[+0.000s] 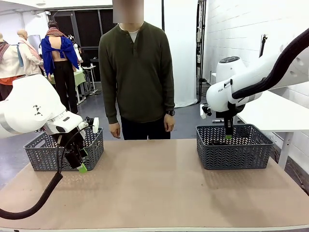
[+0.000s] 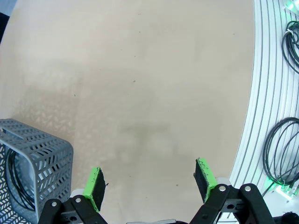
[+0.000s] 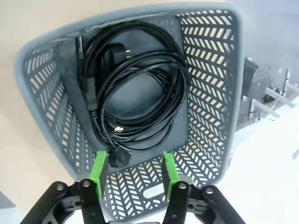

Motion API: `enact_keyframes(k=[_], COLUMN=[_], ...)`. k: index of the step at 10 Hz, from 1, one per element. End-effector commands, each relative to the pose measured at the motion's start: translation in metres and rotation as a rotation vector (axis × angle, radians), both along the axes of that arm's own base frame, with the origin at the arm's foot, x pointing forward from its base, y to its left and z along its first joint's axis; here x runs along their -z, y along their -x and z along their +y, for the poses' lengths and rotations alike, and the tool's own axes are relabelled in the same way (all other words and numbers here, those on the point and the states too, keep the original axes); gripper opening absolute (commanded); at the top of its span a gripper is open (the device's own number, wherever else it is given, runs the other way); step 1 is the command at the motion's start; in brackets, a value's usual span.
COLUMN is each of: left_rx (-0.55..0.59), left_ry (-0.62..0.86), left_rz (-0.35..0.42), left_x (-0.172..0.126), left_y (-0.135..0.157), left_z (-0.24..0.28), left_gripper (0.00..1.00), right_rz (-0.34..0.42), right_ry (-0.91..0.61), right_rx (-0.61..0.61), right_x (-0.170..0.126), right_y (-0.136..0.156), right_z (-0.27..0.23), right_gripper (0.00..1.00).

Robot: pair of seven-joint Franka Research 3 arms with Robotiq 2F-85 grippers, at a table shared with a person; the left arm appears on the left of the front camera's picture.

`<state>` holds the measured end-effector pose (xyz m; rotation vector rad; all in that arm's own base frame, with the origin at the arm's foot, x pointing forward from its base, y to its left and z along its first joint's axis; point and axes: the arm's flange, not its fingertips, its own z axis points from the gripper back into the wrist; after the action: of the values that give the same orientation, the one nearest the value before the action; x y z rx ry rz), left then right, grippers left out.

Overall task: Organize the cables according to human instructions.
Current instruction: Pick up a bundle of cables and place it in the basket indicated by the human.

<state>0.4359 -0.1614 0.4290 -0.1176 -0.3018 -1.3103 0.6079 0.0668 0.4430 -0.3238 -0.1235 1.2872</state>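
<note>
Cables are lying coiled on the floor of the right-hand basket, directly at twelve o'clock from my right gripper, with black plug ends bunched toward ten o'clock. I am holding those fingers partly open with nothing between them, hovering over the basket's near wall; one plug end is sitting just beside my left pad. The coil is roughly round, so no long axis is guiding me. My right arm is clearly the nearer one. My left gripper is hanging wide open and empty above bare table, with the other basket at eight o'clock, a dark coil showing through its mesh. How many cords are stacked in each basket I am judging hard to count. The person's hands are hanging idle.
</note>
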Motion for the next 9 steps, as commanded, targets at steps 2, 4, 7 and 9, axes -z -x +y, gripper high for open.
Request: enact_keyframes(k=[2,4,7,9], left_rx=[-0.001,-0.001,-0.001,-0.001], left_ry=[-0.009,-0.009,-0.009,-0.009], left_rz=[0.001,0.001,0.001,0.001], left_x=[-0.002,-0.002,-0.002,-0.002], left_y=[0.0,0.0,0.0,0.0], left_z=[-0.001,-0.001,-0.001,-0.001], left_gripper=[1.0,1.0,1.0,1.0], right_rz=[0.034,0.1,0.097,0.081], right_ry=[-0.029,-0.056,-0.056,-0.041], right_rx=[0.028,0.031,0.028,0.047], right_x=[-0.016,-0.033,-0.04,-0.04], right_y=[-0.003,-0.001,0.003,0.004], right_z=[0.0,0.003,0.004,0.006], right_gripper=[1.0,1.0,1.0,1.0])
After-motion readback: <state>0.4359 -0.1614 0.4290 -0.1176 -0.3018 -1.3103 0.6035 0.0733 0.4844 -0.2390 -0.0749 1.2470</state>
